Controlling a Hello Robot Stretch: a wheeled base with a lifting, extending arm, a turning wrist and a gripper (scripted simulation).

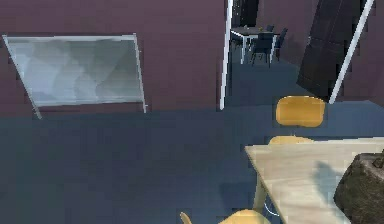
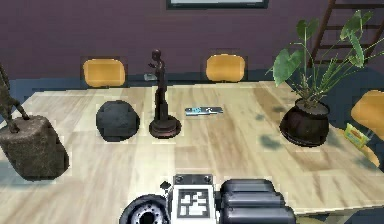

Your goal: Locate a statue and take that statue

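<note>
A dark, slender statue of a standing figure rises upright on a round base on the light wooden table, left of its middle. At the arm side view's bottom edge I see a white marker square, with the gripper's dark body just right of it, low and on the near side of the table from the statue. Its far end is cut off, so I cannot tell whether it holds anything.
A black dome sits left of the statue and a small remote-like thing to its right. A potted plant stands at the right table end. Yellow chairs ring the table. A glass panel leans on the wall, and a doorway is beyond.
</note>
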